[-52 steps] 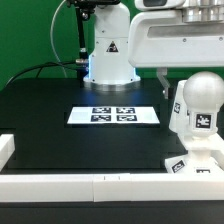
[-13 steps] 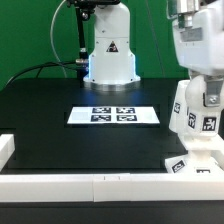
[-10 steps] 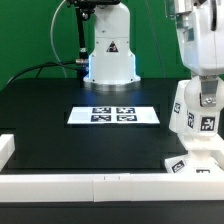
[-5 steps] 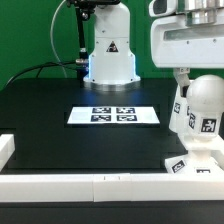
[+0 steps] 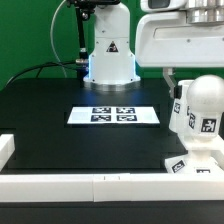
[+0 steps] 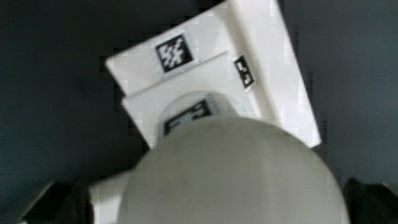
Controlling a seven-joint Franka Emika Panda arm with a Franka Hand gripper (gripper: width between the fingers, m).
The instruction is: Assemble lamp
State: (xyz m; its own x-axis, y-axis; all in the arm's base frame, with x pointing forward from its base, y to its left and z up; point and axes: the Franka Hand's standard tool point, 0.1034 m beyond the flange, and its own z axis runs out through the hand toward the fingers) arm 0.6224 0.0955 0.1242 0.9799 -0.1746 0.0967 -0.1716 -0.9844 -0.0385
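Note:
The white ball-shaped bulb (image 5: 203,104) stands upright on the stem of the flat square lamp base (image 5: 191,166) at the exterior view's right. My gripper (image 5: 196,76) straddles the bulb, jaws open and holding nothing. In the wrist view the bulb (image 6: 222,170) fills the lower middle, with the tagged base (image 6: 192,55) beneath it. One dark fingertip (image 6: 50,206) shows on each side of the bulb, apart from it. The shade stands behind the bulb.
The marker board (image 5: 113,114) lies flat on the black table in the middle. Long white border rails (image 5: 60,186) run along the front edge. The arm's white pedestal (image 5: 108,50) stands at the back.
My gripper was turned, and open around the bulb a second ago. It has since turned back, still open around the bulb. The bulb stays on the base.

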